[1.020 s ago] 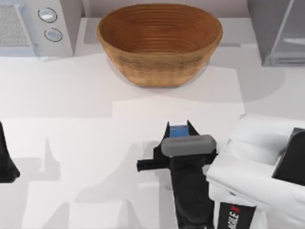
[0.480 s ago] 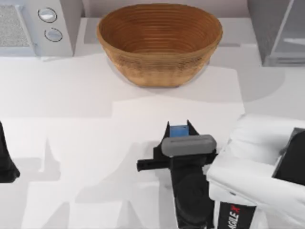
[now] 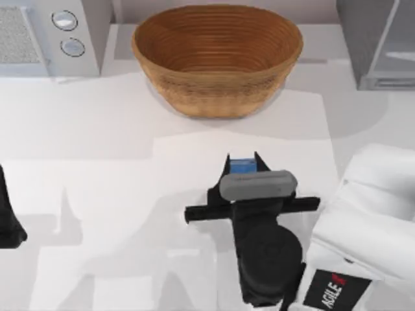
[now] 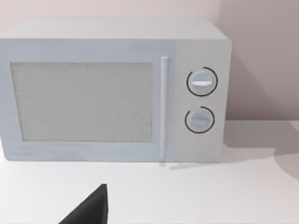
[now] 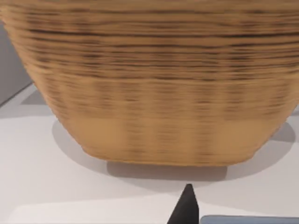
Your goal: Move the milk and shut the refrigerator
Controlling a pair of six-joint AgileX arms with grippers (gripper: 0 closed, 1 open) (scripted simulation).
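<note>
We have our right gripper point(image 3: 243, 163) mid-desk, jaws clenched on the small blue-topped milk carton point(image 3: 242, 165), just before the woven brown basket point(image 3: 217, 58). Grasp step looks done; next we carry it over. Grey refrigerator point(image 3: 379, 42) far right awaits shutting. Left gripper point(image 3: 8, 217) parked left, jaws unclear.

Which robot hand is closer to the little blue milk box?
The right one. The right gripper has its fingers on either side of the milk, mid-table. The left gripper sits far off at the table's left edge.

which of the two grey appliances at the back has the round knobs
The light grey box at the back left, with two round knobs; the refrigerator at the back right has none.
</note>
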